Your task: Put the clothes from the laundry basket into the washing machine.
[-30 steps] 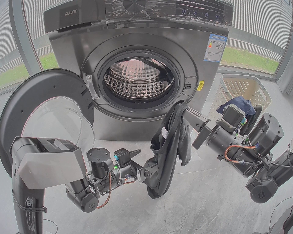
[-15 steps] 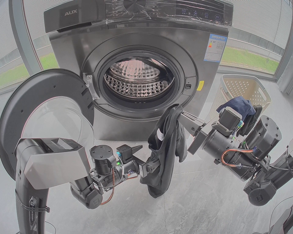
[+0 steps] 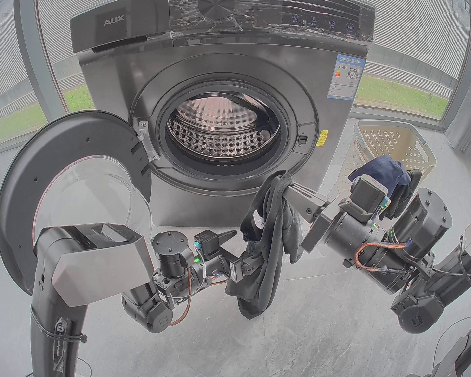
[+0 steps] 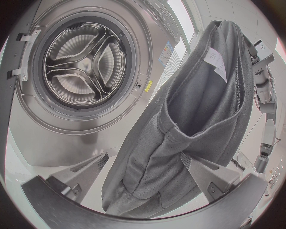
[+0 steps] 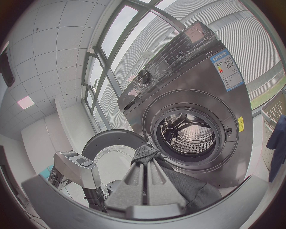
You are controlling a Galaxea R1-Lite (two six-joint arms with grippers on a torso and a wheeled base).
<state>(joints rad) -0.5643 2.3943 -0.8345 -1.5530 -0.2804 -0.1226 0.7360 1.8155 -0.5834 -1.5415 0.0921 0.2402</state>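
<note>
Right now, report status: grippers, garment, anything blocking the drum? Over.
Right gripper shut on dark garment, held before washing machine. Left gripper open around its lower part. Door open, nothing blocking drum. Blue garment draped on laundry basket.

Pale grey marbled floor (image 3: 304,334), bearing the washing machine (image 3: 314,78), with the laundry basket (image 3: 392,140) standing just beside it.

**Cloth, steel, plastic**

The dark garment (image 3: 272,230) is matt, finely knit cloth with a white sewn-in label (image 4: 216,62). The washing machine (image 3: 113,83) has a brushed grey metal front, crinkled glossy film over its panel (image 3: 274,17), and a mirror-bright perforated steel drum (image 3: 223,125). The laundry basket (image 3: 392,140) is pale matt plastic. My left pincer (image 4: 143,158) has matt grey fingers (image 4: 86,170). The floor (image 3: 304,324) is smooth and faintly glossy.
</note>
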